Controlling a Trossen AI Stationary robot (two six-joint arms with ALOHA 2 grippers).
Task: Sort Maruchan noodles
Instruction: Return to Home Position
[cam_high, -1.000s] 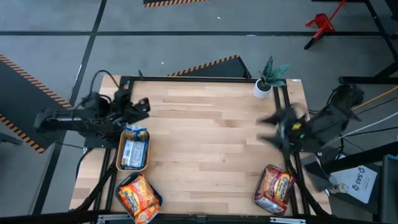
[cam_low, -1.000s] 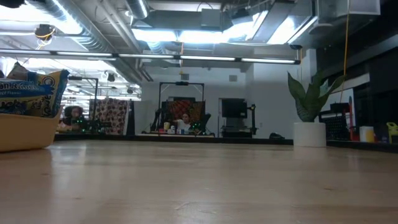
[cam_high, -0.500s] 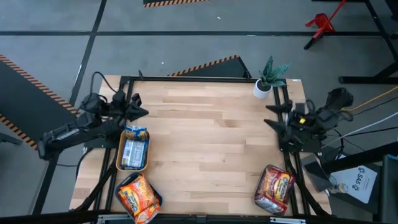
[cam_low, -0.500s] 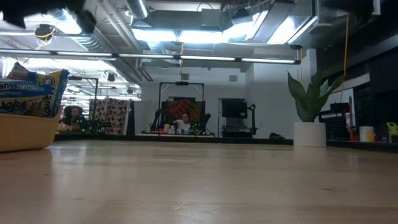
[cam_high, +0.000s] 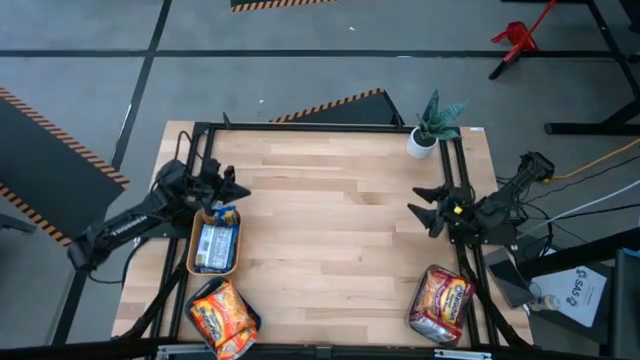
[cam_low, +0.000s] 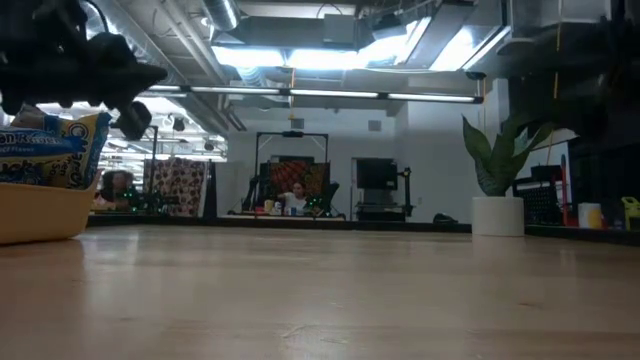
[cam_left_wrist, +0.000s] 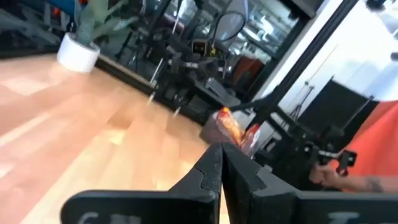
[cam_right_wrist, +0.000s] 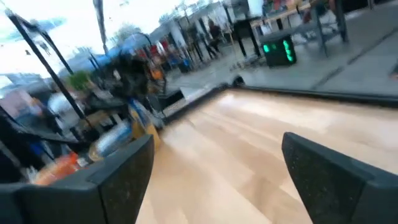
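High view: the left tool (cam_high: 228, 187) hangs at the side of the surface (cam_high: 330, 220) farthest from the plant (cam_high: 436, 125), just beside the yellow tray (cam_high: 191, 262) holding the blue noodles (cam_high: 214, 243). The orange noodles (cam_high: 222, 315) lie farther from the plant again. The right tool (cam_high: 424, 208) hovers on the plant's side, between the plant and the red noodles (cam_high: 440, 298).

Low view: a blue packet stands in its tray, across from the plant.

Left wrist view: fingers pressed together, empty.

Right wrist view: fingers spread wide, empty.

Looks like three packets are still on the table.
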